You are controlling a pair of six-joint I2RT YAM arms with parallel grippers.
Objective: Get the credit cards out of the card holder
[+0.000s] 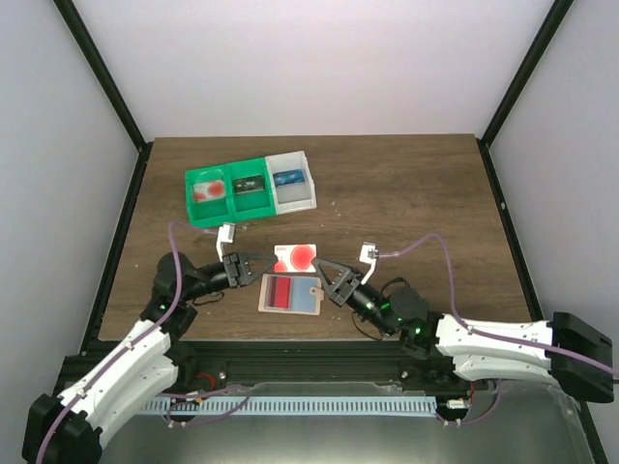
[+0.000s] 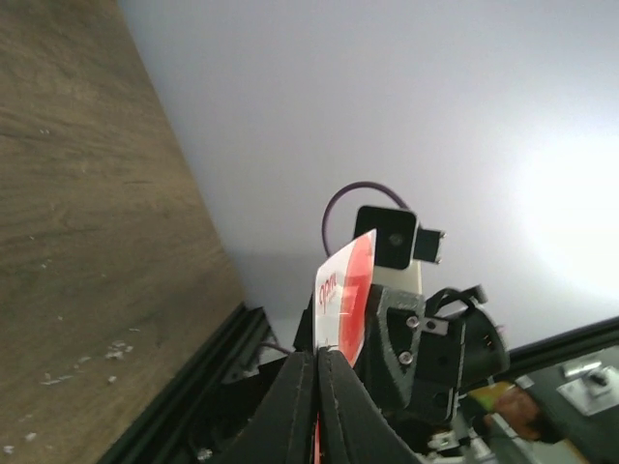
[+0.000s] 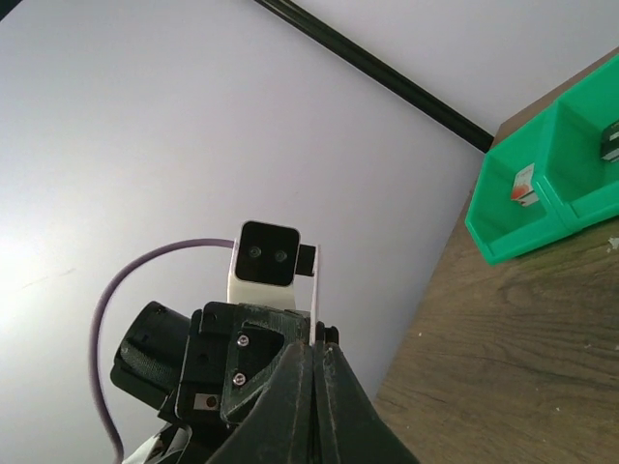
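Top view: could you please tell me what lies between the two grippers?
The red-and-white card sits between the left gripper and right gripper, well above the holder. The left wrist view shows it pinched in the left gripper.

Fingers (image 3: 340,411) pinch a card (image 3: 315,290) seen edge-on; green tray (image 3: 511,242) beyond.

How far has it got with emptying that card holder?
Done: nothing clearly finished; small red, dark and blue items sit in the trays, too small to identify. In hand: the left fingers pinch a red and white card well above the card holder, and the right fingers grip the card's right edge. Left: something red shows inside the holder.
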